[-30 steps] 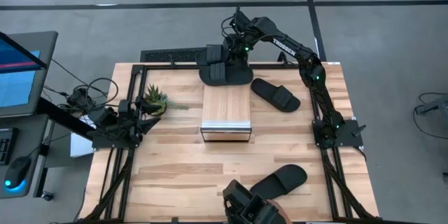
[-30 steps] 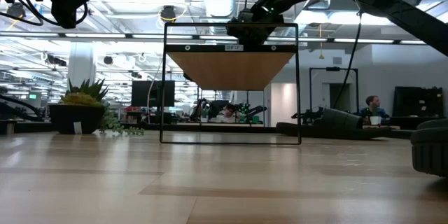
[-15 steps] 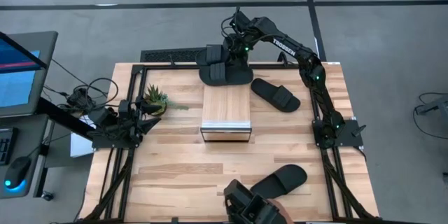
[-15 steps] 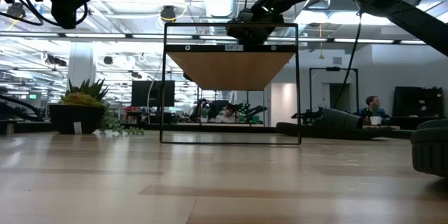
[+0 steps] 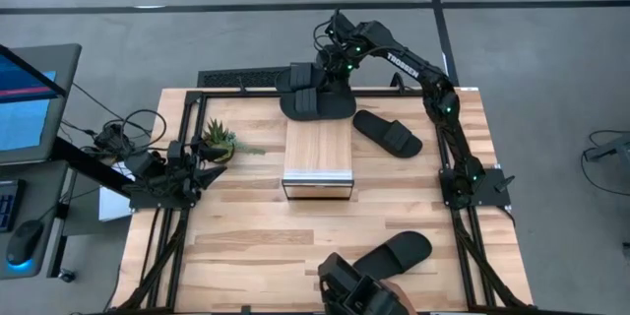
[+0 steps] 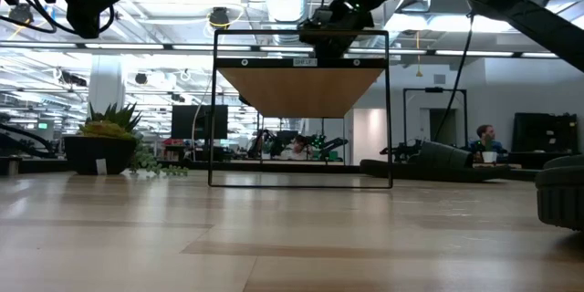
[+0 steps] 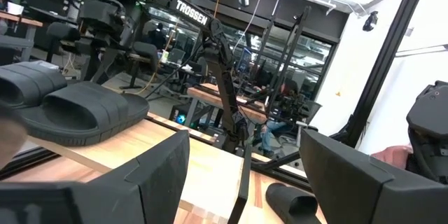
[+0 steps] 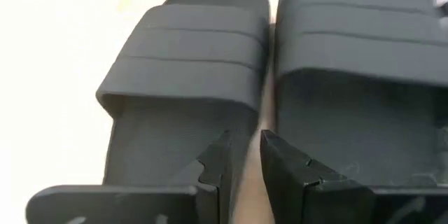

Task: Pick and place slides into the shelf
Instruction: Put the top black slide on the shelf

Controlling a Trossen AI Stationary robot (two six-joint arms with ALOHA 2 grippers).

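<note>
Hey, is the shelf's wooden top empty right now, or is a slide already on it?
Partly occupied. From above, two slides sit side by side at the far end of the shelf; its near planks are bare.

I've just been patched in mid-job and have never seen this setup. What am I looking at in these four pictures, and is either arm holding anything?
These are two dark robot arms at a wooden table. One picture looks straight down, one looks level across the tabletop, and one comes from each arm's wrist. In the middle stands a narrow shelf. Two black slides lie side by side at its far end, a third slide lies to its right, and a fourth slide is at the near edge. A potted plant sits on the left. The right gripper hovers over the pair; I cannot tell if it grips anything. The left gripper waits open and empty.
</note>
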